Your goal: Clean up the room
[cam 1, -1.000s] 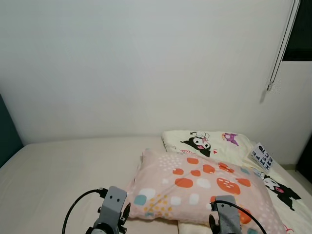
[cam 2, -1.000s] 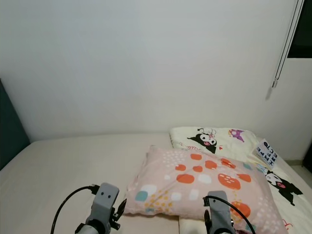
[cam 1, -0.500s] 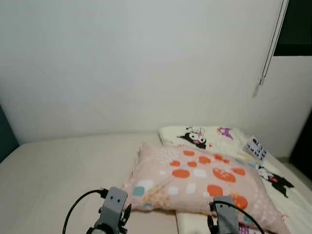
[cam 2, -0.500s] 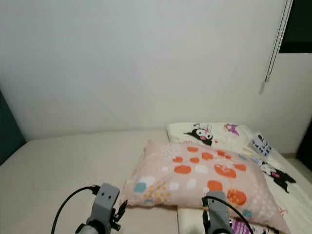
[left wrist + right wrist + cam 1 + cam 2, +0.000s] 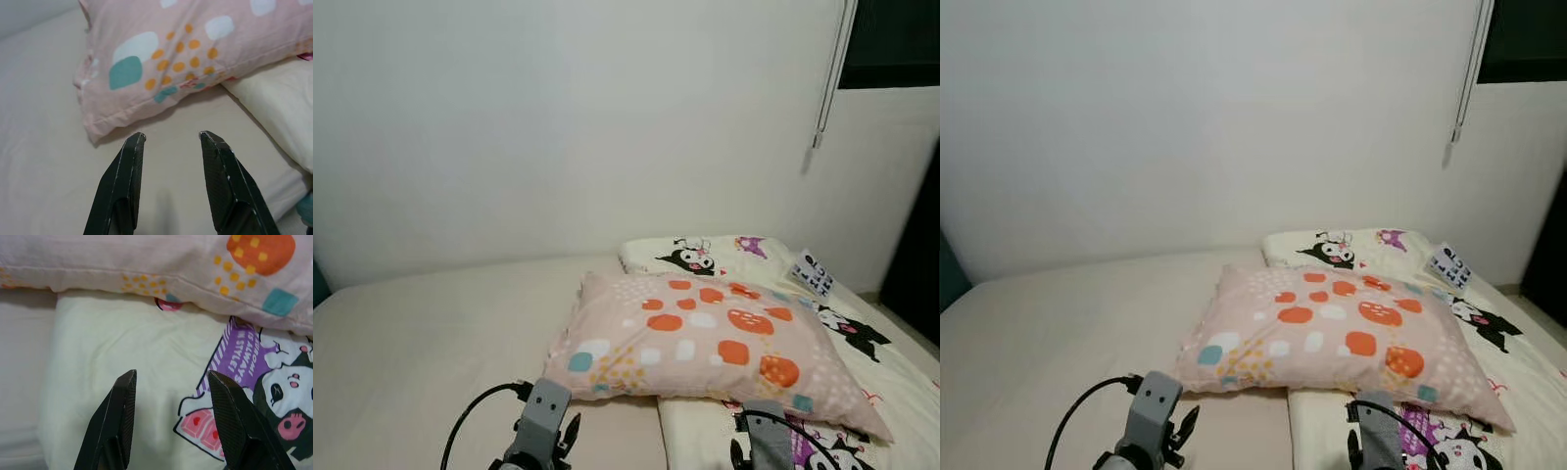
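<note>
A pink pillow (image 5: 690,339) with orange, white and teal blotches lies across the bed, its right half resting on a cream blanket (image 5: 891,382) printed with cartoon characters. My left gripper (image 5: 170,138) is open, hovering over the bare sheet just short of the pillow's left corner (image 5: 98,128). Over the blanket's near edge, my right gripper (image 5: 171,375) is open too, just below the pillow's seam (image 5: 161,279). Both wrists (image 5: 543,431) (image 5: 766,446) sit at the bottom of the head views.
The beige bed sheet (image 5: 421,333) stretches to the left. A white wall (image 5: 558,127) backs the bed. A blind cord (image 5: 830,73) hangs beside a dark window (image 5: 896,39) at upper right. A small patterned card (image 5: 813,273) lies on the blanket's far edge.
The whole picture has shifted left and up as the camera turned right and drew nearer; the pillow and blanket lie as before. Both grippers hold the same place in the view.
</note>
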Motion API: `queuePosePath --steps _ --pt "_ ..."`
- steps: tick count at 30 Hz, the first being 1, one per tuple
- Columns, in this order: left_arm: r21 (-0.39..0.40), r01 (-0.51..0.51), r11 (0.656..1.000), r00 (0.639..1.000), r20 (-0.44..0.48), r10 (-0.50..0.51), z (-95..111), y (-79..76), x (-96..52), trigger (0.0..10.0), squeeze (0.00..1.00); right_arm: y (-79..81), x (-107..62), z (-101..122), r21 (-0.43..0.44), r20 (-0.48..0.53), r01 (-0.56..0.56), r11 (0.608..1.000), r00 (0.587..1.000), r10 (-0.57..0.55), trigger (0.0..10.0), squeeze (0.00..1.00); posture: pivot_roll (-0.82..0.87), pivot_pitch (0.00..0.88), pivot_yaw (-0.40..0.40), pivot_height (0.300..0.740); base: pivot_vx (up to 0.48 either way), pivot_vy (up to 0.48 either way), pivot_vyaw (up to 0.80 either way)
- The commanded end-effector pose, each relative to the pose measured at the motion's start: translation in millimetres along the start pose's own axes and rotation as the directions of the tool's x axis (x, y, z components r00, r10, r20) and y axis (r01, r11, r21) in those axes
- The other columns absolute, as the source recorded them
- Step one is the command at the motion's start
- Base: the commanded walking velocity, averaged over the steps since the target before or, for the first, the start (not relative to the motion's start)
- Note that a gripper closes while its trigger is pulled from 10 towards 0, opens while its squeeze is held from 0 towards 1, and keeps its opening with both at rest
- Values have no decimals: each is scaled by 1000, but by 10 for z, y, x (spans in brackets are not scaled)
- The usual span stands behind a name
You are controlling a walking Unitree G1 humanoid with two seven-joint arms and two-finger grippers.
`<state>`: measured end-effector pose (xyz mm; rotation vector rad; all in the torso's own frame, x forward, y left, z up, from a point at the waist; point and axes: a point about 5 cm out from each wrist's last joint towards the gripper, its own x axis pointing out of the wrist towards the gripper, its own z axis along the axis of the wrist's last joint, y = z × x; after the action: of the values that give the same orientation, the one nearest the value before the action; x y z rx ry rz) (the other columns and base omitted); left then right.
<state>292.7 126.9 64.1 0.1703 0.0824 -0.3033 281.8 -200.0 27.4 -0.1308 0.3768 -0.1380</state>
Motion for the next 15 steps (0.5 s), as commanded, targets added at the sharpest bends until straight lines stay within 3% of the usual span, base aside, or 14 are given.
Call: queuePosePath --steps 1,9,15 --pt "-2 2 1000 1000 -19 -3 -38 17 -29 10000 0 18 -19 -32 29 -10 -2 1000 1000 2 10000 0 -19 88 20 623 0 0 0" --pt "1 11 1000 1000 -22 -11 -43 26 -46 10000 0 36 -41 -54 36 -11 -7 999 1000 7 10000 0 -16 98 24 590 0 0 0" --pt "3 21 1000 999 -30 -21 -58 32 -57 10000 0 33 -41 -59 32 -15 -3 999 1000 4 10000 0 -15 101 25 590 0 0 0"
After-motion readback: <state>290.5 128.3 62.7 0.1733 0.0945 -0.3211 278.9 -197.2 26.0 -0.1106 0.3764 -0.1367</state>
